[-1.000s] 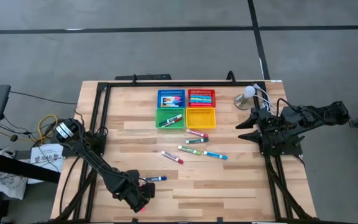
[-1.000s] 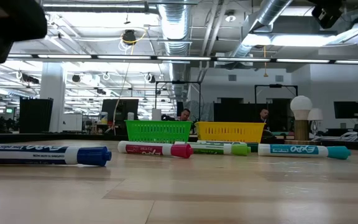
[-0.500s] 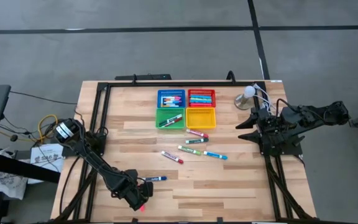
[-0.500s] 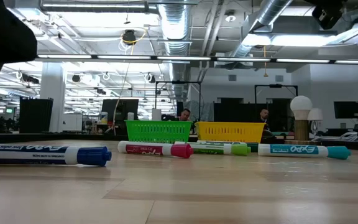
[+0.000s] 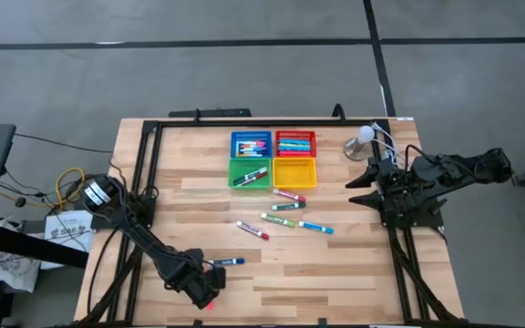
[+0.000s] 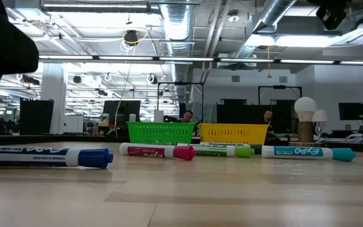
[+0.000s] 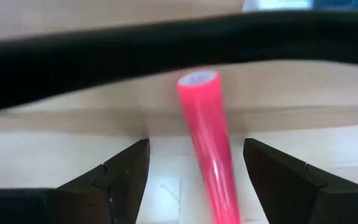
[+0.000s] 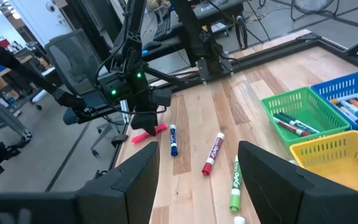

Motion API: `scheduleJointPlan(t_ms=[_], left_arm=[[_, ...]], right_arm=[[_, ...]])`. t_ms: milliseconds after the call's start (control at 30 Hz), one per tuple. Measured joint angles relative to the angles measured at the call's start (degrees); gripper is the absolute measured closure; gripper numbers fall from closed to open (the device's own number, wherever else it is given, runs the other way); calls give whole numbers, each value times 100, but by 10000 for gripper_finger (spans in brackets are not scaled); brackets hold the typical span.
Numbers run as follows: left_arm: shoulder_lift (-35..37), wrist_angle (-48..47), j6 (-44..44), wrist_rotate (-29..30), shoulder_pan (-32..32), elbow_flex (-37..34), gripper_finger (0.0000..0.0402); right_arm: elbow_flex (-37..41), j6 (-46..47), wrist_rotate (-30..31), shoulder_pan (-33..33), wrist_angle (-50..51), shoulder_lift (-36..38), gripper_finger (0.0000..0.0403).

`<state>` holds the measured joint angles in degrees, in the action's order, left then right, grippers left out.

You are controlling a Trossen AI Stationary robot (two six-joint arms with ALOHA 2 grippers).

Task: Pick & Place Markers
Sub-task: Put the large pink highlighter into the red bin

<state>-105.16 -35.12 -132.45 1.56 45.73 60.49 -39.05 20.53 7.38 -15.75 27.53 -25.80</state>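
High view: left claw (image 5: 210, 290) at the worktop's (image 5: 354, 273) near edge, beside a blue marker (image 5: 228, 261); right claw (image 5: 365, 189) parked aside, fingers apart.

Left wrist view: fingers apart, straddling a pink marker (image 7: 208, 149), apparently lined up to grasp it.

Right wrist view: sorted markers in the green basket (image 8: 298, 110).

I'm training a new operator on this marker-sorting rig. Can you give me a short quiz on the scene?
1. True or false: the left hand is shut on the pink marker.
2. Which marker lies nearest the left hand, apart from the pink one? A blue, B teal, C green.
3. Which basket is nearest the right hand?
Key: 1 false, its fingers stand open either side of it; 2 A, the blue marker; 3 the yellow basket.
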Motion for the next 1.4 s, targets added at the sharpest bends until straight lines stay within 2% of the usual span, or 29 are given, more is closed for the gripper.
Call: scheduleJointPlan(t_ms=[133, 267, 700, 800, 1033, 1133, 1233, 1300, 1400], left_arm=[[-179, 51, -7, -454, -92, 5, 145], [-189, 62, -8, -501, -98, 0, 165], [-199, 125, 1, -434, -98, -5, 310], [-200, 109, 19, -436, -96, -7, 333], [1, 55, 330, -471, -89, -37, 320], [331, -223, 435, -570, -66, -101, 320], [829, -48, 487, -512, -61, -49, 329], [1126, -27, 628, -237, -63, -52, 331], [1654, 48, 891, 518, -54, -54, 329]], right_arm=[[-1, -2, 0, 0, 75, 0, 193], [-2, -102, 11, 0, 81, 0, 193], [-2, -151, 33, 13, 79, 0, 193], [-2, -151, 35, 13, 79, 0, 193], [-2, -150, 35, 13, 79, 0, 193], [-2, -151, 35, 13, 79, 0, 193], [-2, -150, 35, 13, 79, 0, 193], [-2, -151, 35, 13, 79, 0, 193], [-2, -150, 34, 13, 80, 0, 193]])
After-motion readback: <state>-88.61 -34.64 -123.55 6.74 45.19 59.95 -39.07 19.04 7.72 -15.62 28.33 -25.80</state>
